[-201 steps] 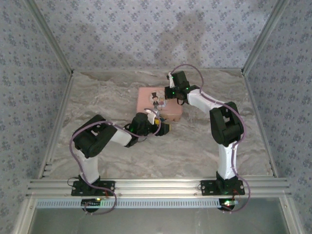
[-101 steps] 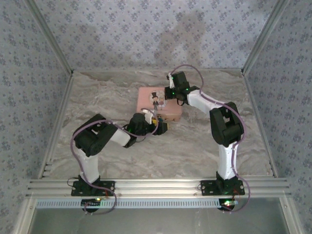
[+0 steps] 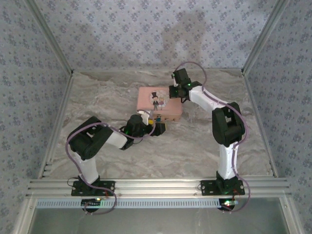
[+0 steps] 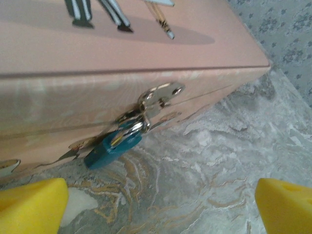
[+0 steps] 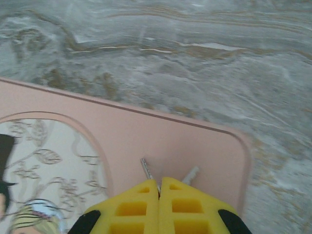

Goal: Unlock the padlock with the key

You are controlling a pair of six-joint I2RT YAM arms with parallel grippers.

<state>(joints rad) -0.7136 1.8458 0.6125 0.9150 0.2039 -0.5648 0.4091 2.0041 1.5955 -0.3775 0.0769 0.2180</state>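
Observation:
The teal padlock (image 4: 113, 147) hangs by its silver shackle from a metal hasp (image 4: 161, 95) on the front wall of the pink tin (image 3: 161, 103). My left gripper (image 4: 158, 209) stands open just in front of it, low over the table, its yellow fingertips (image 4: 31, 207) wide apart and holding nothing. My right gripper (image 5: 159, 184) is shut over the tin's lid near a rounded corner. A thin silvery key (image 5: 146, 169) pokes out from between its yellow fingers, and a second blade (image 5: 191, 174) shows beside it.
The tin (image 5: 146, 136) with the cartoon couple lies mid-table on the marbled surface (image 4: 204, 165). Patterned walls and aluminium rails (image 3: 53, 53) close in the sides and back. Open table spreads right of the tin's front.
The left arm has swung its elbow left and drawn the gripper slightly left along the tin's front. The right gripper has shifted a little right and back over the lid.

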